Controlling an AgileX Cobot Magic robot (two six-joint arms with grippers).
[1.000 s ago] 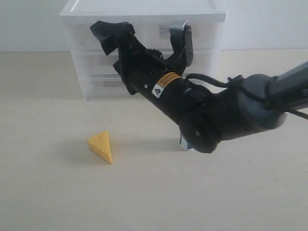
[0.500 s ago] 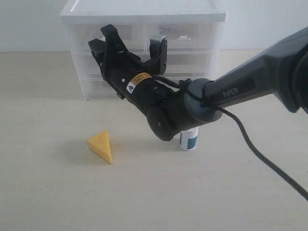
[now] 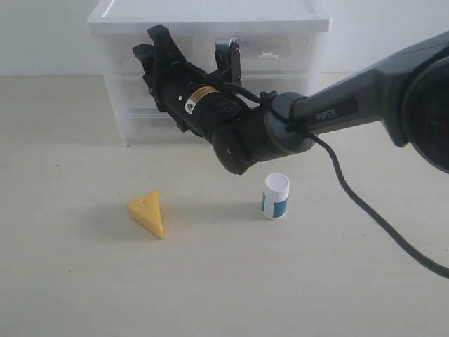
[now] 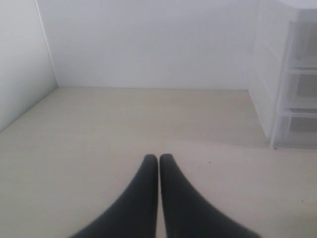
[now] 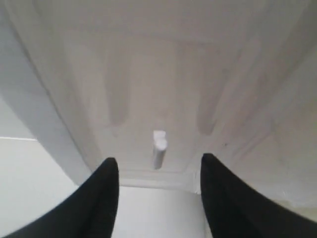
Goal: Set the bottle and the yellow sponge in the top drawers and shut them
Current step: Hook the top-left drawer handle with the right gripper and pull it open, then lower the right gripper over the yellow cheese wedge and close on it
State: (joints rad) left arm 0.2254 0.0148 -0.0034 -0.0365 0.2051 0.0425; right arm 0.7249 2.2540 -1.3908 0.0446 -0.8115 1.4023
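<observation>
The right hand is about half open in front of a top drawer, with the clip handle straight ahead between its fingers.

In the right wrist view the small white clip handle stands upright, centred in the gap just beyond the fingertips. As far as I can tell it touches neither finger, and the hand holds nothing. Which of the two top drawers it faces is hard to call from the room view, though it looks like the left one of the cabinet. The bottle stands upright on the surface below the right arm. The yellow sponge lies well apart to its left, and both are outside the drawers. The left hand is pressed shut on nothing, off beside the cabinet, so the right hand is plainly the nearer one to the clip handle.
</observation>
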